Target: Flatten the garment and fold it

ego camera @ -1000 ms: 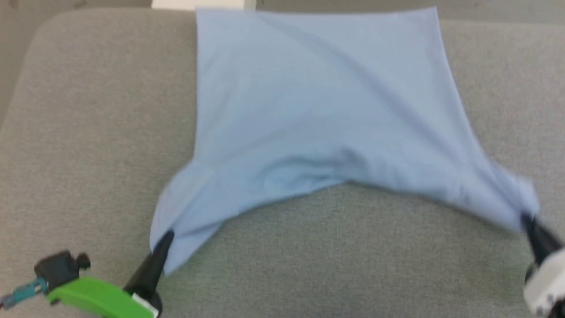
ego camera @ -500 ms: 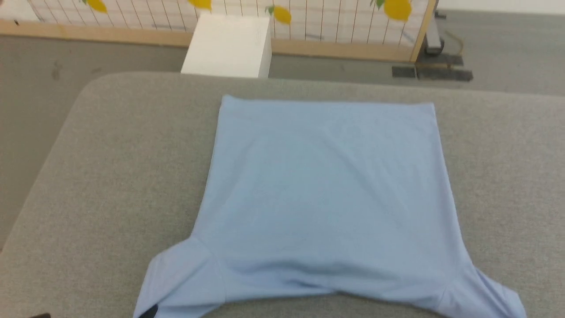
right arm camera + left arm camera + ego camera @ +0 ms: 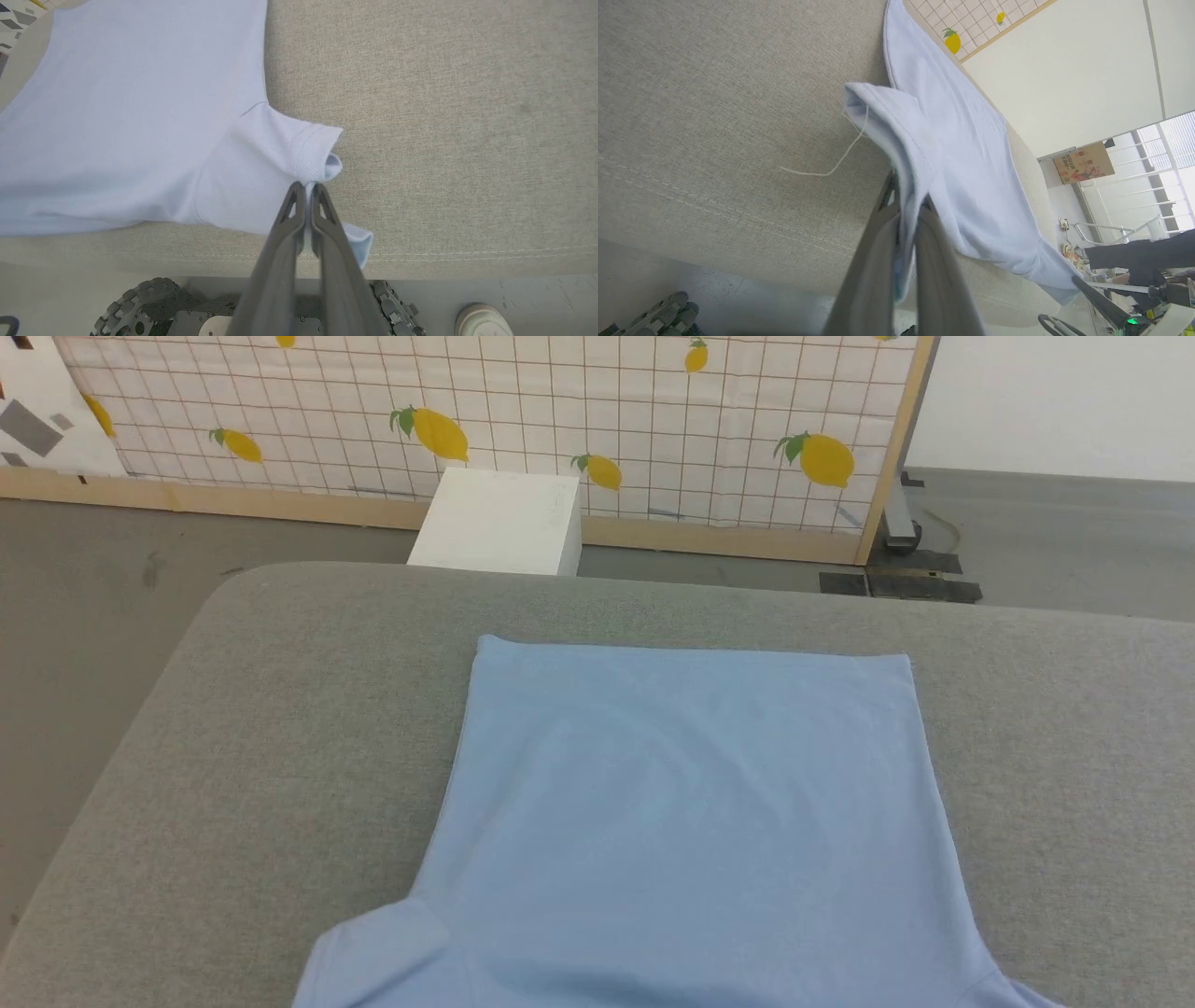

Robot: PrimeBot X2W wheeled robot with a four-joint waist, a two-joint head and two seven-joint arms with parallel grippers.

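Flattening stage nearly complete, folding not begun. Nearest, at the bottom centre of the right wrist view, the right gripper [image 3: 307, 186] is closed tight on the end of the right sleeve [image 3: 261, 163]. The sleeve is bunched where it is pinched, close to the near edge of the bench [image 3: 444, 116]. At the bottom centre of the left wrist view, the left gripper [image 3: 909, 198] is likewise clamped on the left sleeve [image 3: 889, 121]. Its cloth is doubled between the jaws and raised off the grey surface, and a loose thread [image 3: 840, 158] trails from it toward the left of the frame.

Farther off, across the centre of the head view, the garment [image 3: 691, 821] lies spread on the bench. Its body is smooth but for faint creases, and its hem [image 3: 695, 651] runs straight along the far side. Beyond the bench, at the upper centre of the head view, a white box [image 3: 499, 523] stands on the floor [image 3: 93, 569] before a screen [image 3: 560, 420] printed with lemons.

Judged done: body drawn flat. Judged left: both sleeves to be released and smoothed, then every fold.

Count: one garment, two sleeves, two grippers each holding one sleeve, one thread, one box, one screen.
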